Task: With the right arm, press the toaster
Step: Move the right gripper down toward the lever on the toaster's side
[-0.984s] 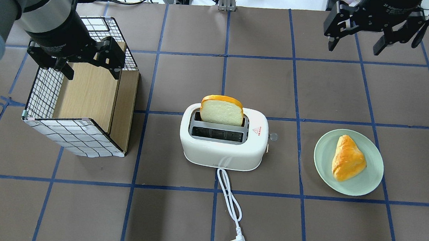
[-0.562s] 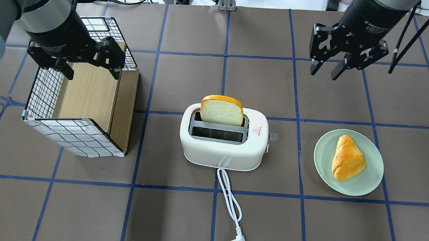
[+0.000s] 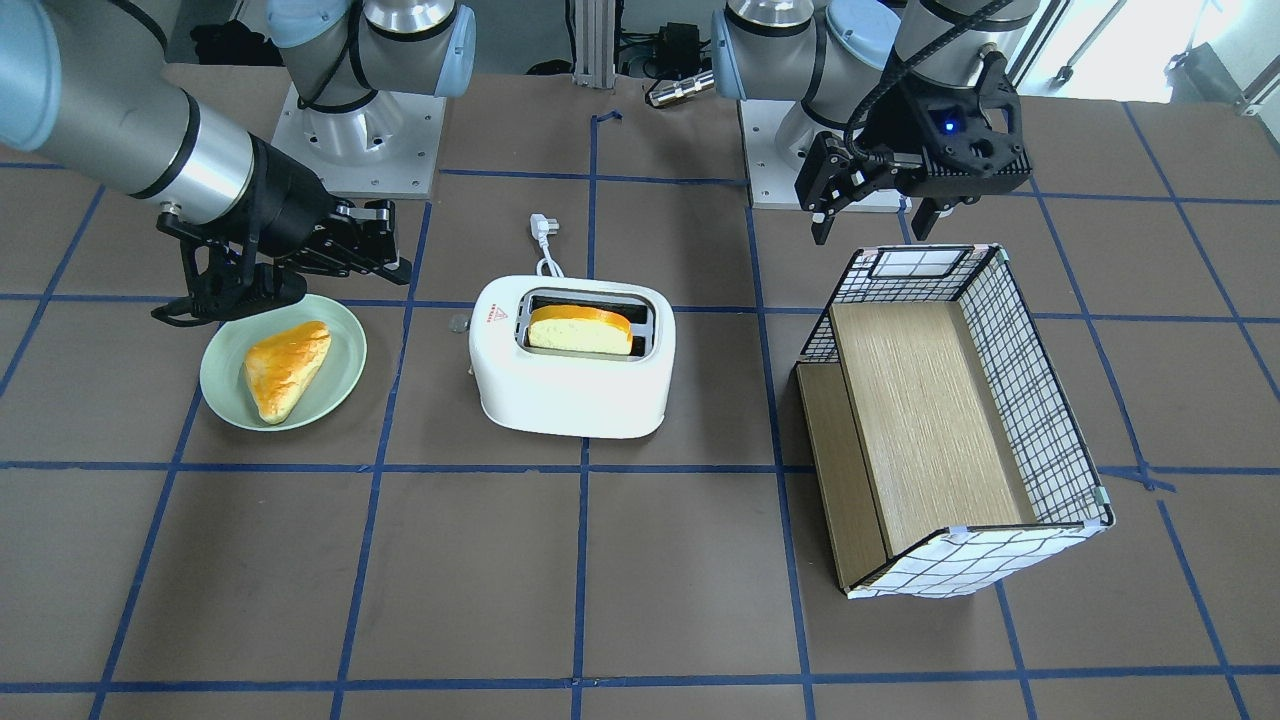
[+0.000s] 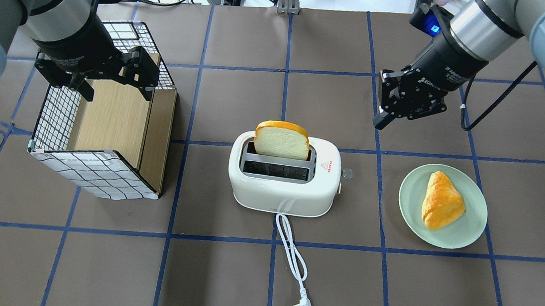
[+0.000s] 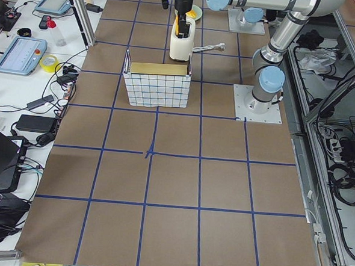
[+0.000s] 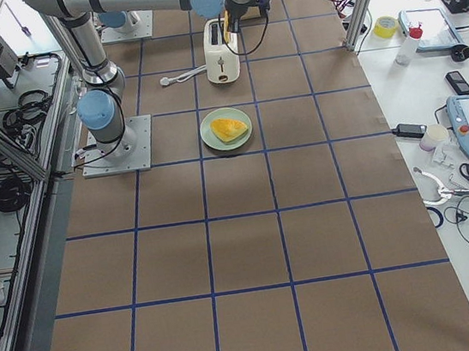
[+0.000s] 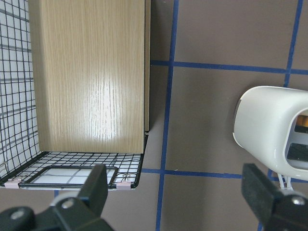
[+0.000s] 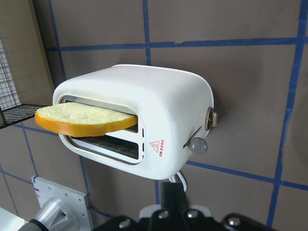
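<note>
The white toaster (image 4: 282, 181) stands mid-table with a bread slice (image 4: 282, 141) upright in its far slot. Its small lever (image 4: 347, 172) sticks out of the right end; it also shows in the right wrist view (image 8: 198, 145). My right gripper (image 4: 379, 123) is shut and empty. It hangs beyond and to the right of the lever, apart from the toaster (image 8: 163, 110), and its closed fingers (image 8: 173, 195) point at that end. My left gripper (image 4: 116, 93) is open and empty over the wire crate (image 4: 105, 122).
A green plate (image 4: 449, 237) with a pastry (image 4: 442, 199) sits right of the toaster, near the right arm. The toaster's white cord and plug (image 4: 292, 260) trail toward the near edge. Cables and devices lie along the far edge.
My right gripper has come down and left from the far right corner toward the toaster's lever end, and its fingers have closed. The left arm has not moved.
</note>
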You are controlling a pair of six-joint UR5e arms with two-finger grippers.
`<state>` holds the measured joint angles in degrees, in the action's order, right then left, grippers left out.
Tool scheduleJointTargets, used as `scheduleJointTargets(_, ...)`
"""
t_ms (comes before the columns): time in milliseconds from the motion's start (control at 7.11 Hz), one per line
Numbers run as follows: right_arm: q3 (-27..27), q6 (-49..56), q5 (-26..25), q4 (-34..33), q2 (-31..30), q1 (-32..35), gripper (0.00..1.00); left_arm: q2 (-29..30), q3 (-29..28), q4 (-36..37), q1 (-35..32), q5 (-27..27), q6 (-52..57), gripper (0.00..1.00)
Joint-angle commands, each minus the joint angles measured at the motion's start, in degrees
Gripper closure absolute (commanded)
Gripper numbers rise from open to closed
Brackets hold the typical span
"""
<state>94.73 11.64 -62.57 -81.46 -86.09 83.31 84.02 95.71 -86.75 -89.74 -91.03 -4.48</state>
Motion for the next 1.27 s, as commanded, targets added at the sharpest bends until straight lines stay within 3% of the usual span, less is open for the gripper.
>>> scheduleJointTargets(0, 6.67, 6.79, 7.08, -2.19, 0.13, -2.88, 1.0, 0.0, 0.0, 0.0, 0.0, -0.02, 0.0, 0.0)
scheduleJointTargets(281, 14.75, 10.67, 15.68, -8.5, 0.4, -4.81, 1.0, 0.0, 0.0, 0.0, 0.0, -0.02, 0.0, 0.0)
scheduleJointTargets(1125, 22.25, 15.08, 16.95, -14.59, 1.89, -6.32, 1.0, 0.0, 0.0, 0.0, 0.0, -0.02, 0.0, 0.0)
